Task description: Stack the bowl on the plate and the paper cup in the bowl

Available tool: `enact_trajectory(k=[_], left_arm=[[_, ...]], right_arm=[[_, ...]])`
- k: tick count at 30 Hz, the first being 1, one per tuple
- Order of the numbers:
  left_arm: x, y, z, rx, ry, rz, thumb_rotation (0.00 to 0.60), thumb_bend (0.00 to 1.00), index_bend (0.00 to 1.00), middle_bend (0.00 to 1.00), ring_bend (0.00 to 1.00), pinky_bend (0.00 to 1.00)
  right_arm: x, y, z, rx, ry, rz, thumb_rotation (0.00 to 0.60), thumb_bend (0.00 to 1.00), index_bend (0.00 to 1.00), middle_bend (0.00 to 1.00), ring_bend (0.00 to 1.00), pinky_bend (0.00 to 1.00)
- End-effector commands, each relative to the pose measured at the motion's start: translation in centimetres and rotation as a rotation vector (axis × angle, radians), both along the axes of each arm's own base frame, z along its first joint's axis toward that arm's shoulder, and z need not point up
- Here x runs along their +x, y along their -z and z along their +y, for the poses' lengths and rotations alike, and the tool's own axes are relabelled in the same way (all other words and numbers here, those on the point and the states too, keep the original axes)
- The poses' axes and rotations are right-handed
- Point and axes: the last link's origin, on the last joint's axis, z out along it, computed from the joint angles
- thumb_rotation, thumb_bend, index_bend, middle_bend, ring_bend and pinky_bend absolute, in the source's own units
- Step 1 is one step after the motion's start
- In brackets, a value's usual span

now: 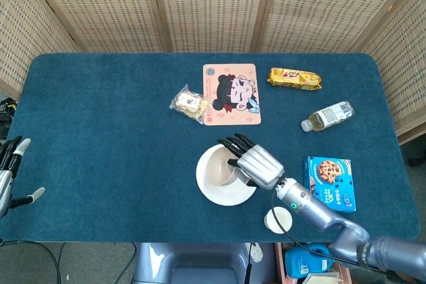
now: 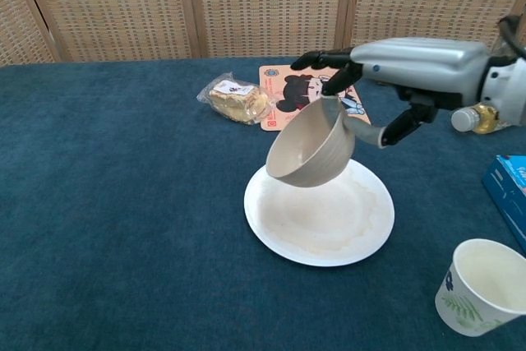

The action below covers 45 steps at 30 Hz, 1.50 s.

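Observation:
My right hand (image 1: 258,165) (image 2: 411,67) holds the beige bowl (image 1: 218,169) (image 2: 311,148) by its rim, tilted and lifted above the white plate (image 1: 226,194) (image 2: 329,228). The bowl hangs over the plate's left half without touching it. The paper cup (image 1: 277,219) (image 2: 482,287) stands upright on the cloth at the near right, apart from the plate. My left hand (image 1: 12,174) shows at the far left edge of the head view, fingers spread and holding nothing.
A cartoon mat (image 1: 231,94) (image 2: 316,96), a wrapped pastry (image 1: 189,103) (image 2: 236,99), a yellow snack pack (image 1: 294,78), a bottle (image 1: 327,116) (image 2: 475,118) and a blue cookie box (image 1: 331,183) (image 2: 509,195) lie on the blue table (image 1: 100,131). Wicker screens stand behind.

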Motion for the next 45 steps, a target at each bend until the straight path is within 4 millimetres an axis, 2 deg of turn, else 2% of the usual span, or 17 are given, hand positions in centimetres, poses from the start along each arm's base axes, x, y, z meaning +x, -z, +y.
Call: enact_trajectory(k=[1,6,10,22,24,28,34,38,44,45], left_arm=[[-0.1,0.1,0.1,-0.002,-0.005,0.001,0.600,0.00,0.00,0.00,0.00,0.00],[-0.2,0.0,0.2,-0.002,-0.018,0.000,0.600,0.00,0.00,0.00,0.00,0.00],[-0.2,-0.1,0.2,0.002,-0.021,-0.005,0.600,0.00,0.00,0.00,0.00,0.00],[-0.3,0.1,0.3,-0.005,-0.027,-0.001,0.600,0.00,0.00,0.00,0.00,0.00],[-0.3,0.1,0.3,-0.006,-0.030,-0.001,0.600,0.00,0.00,0.00,0.00,0.00],[-0.3,0.2,0.3,-0.008,-0.030,0.001,0.600,0.00,0.00,0.00,0.00,0.00],[-0.1,0.3,0.3,-0.013,-0.026,0.004,0.600,0.00,0.00,0.00,0.00,0.00],[-0.1,0.4,0.2,-0.015,-0.025,0.008,0.600,0.00,0.00,0.00,0.00,0.00],[0.0,0.7,0.2,-0.023,-0.021,0.016,0.600,0.00,0.00,0.00,0.00,0.00],[0.1,0.7,0.2,-0.021,-0.021,0.016,0.600,0.00,0.00,0.00,0.00,0.00]], right_arm=[[1.1,1.9,-1.0,0.027,0.022,-0.007,0.600,0.57,0.63,0.00,0.00,0.00],[1.4,3.8,-1.3,0.038,0.024,0.014,0.600,0.57,0.63,0.00,0.00,0.00],[1.0,4.7,-1.4,0.043,0.039,0.017,0.600,0.57,0.63,0.00,0.00,0.00],[-0.1,5.5,-1.7,0.040,0.050,0.060,0.600,0.57,0.62,0.00,0.00,0.00],[-0.6,5.4,-1.6,0.036,0.042,0.084,0.600,0.57,0.57,0.00,0.00,0.00],[-2.1,4.6,-1.1,0.041,0.024,0.162,0.600,0.56,0.39,0.00,0.00,0.00],[-4.5,2.7,-0.1,-0.008,-0.045,0.290,0.600,0.55,0.29,0.00,0.00,0.00],[-5.7,1.4,0.9,-0.030,-0.072,0.330,0.600,0.52,0.02,0.00,0.00,0.00],[-6.0,-0.2,1.9,-0.086,-0.113,0.309,0.600,0.34,0.00,0.00,0.00,0.00],[-5.9,-1.0,2.2,-0.109,-0.120,0.289,0.600,0.30,0.00,0.00,0.00,0.00]])
